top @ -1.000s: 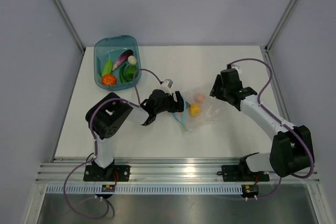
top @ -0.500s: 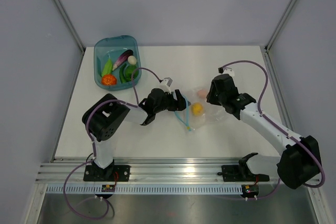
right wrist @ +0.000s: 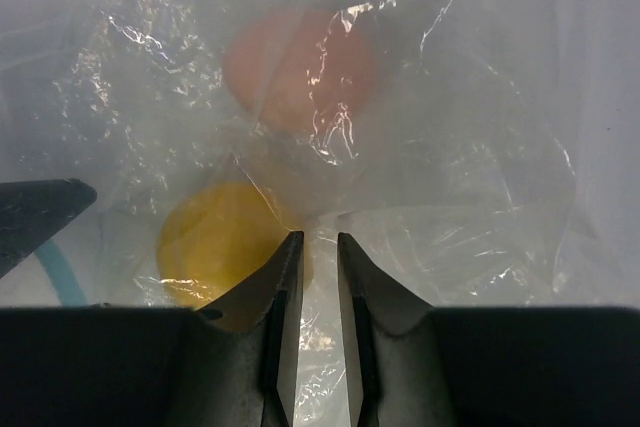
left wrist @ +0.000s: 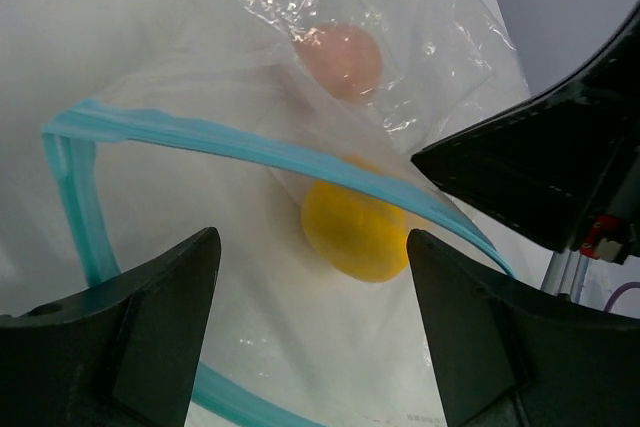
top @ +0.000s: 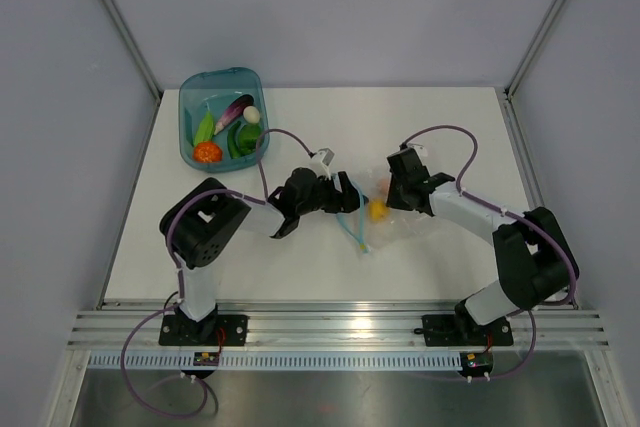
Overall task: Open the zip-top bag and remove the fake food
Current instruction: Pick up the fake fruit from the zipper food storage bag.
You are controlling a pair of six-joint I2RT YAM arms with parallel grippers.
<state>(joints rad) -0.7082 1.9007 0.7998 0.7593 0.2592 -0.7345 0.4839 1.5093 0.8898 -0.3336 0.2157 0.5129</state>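
The zip-top bag [top: 398,219] lies crumpled at mid-table, its teal zip strip [left wrist: 200,137] gaping open. Inside it are a yellow lemon [left wrist: 355,232] and a pale orange-pink round piece [left wrist: 340,59]. My left gripper [top: 352,194] is open at the bag's mouth, its fingers wide apart and the lemon just ahead between them. From the bag's far side, my right gripper [right wrist: 320,239] has its jaws drawn nearly together on a fold of bag film beside the lemon [right wrist: 215,237]. The pink piece [right wrist: 295,67] lies beyond it.
A teal tub [top: 190,147] at the back left holds an eggplant [top: 236,107], a white egg [top: 252,115], green pieces [top: 205,128] and a tomato [top: 207,153]. The two grippers face each other closely across the bag.
My right arm swung left and down onto the bag, and its jaws narrowed onto the film. My left gripper edged slightly right towards the mouth and stayed open.
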